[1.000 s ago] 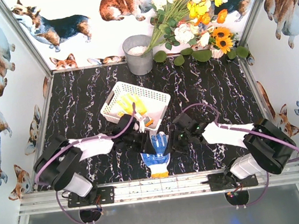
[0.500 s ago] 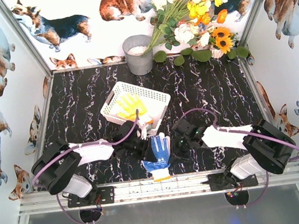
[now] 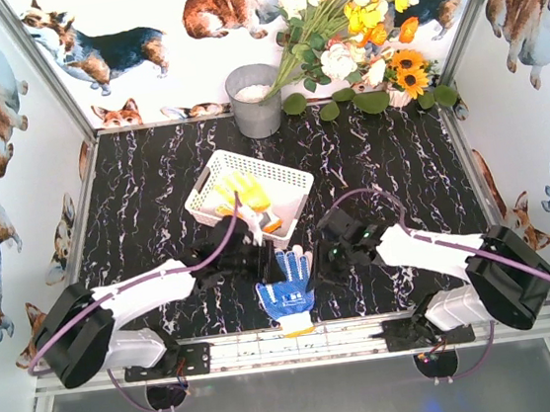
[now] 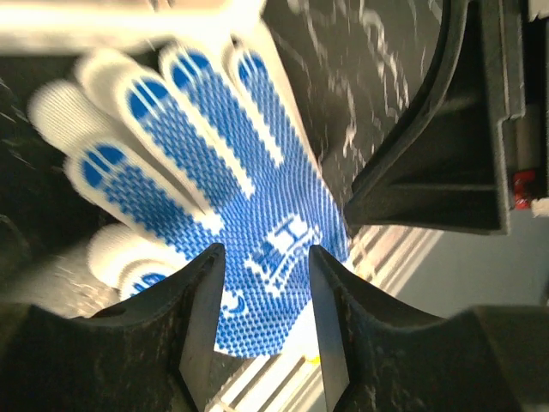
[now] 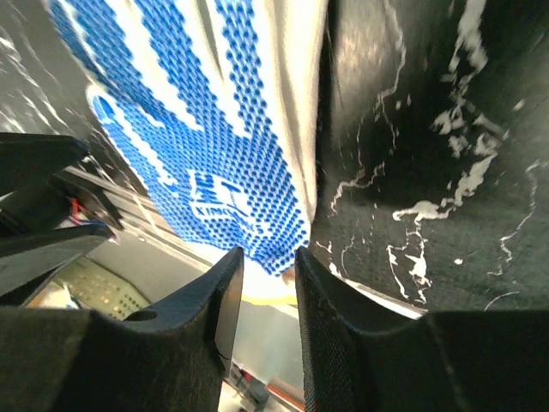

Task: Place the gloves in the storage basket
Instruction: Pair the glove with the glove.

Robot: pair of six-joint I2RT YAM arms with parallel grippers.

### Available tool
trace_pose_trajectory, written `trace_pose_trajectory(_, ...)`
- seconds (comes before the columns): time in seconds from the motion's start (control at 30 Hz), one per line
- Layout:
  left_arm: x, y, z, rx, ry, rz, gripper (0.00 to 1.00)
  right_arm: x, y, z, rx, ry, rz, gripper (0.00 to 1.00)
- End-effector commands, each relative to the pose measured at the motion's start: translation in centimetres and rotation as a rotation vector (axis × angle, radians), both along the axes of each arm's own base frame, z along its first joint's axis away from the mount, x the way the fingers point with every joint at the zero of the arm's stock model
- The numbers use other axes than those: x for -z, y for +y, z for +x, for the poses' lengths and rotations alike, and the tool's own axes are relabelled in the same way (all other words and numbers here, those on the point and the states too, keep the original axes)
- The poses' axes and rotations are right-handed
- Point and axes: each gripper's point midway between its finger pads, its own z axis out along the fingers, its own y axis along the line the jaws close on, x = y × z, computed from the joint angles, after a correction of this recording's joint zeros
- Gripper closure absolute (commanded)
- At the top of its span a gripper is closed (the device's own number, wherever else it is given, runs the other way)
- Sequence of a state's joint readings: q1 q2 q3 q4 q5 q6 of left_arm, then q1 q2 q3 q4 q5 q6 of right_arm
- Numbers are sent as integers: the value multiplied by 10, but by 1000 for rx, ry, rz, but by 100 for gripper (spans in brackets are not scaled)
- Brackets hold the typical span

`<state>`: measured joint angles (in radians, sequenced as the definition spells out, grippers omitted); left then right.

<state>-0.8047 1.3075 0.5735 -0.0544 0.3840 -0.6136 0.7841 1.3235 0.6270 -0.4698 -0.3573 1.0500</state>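
A white glove with a blue dotted palm (image 3: 286,294) lies palm up at the table's near edge, fingers pointing away and its yellow-trimmed cuff over the rail. My left gripper (image 3: 260,267) hangs just left of it, and my right gripper (image 3: 319,261) just right. In the left wrist view the glove (image 4: 232,197) shows flat behind the open left gripper (image 4: 264,257). The right gripper (image 5: 268,257) stands narrowly open over the glove's cuff corner (image 5: 214,172), with nothing pinched. The white lattice basket (image 3: 281,172) behind holds yellow gloves (image 3: 239,192) and an orange cuff (image 3: 272,225).
A round grey metal bucket (image 3: 256,101) stands at the back, with a bunch of flowers (image 3: 353,18) to its right. The metal front rail (image 3: 271,346) runs just below the glove. The right arm's black body (image 4: 446,129) fills the left wrist view's right side.
The blue-palmed glove has turned a little and slid slightly left and toward the near edge. The left gripper has risen a little; the right gripper stays beside the glove.
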Motion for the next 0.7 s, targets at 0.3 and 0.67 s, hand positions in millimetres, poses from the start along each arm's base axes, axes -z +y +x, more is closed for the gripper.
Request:
trace_pose_trajectory(0.3, -2, 20, 76, -341, 1, -26, 54, -23, 11, 77, 89, -155, 117, 67)
trace_pose_trajectory(0.67, 25, 27, 72, -368, 94, -54, 55, -1, 13, 90, 110, -143, 82, 68)
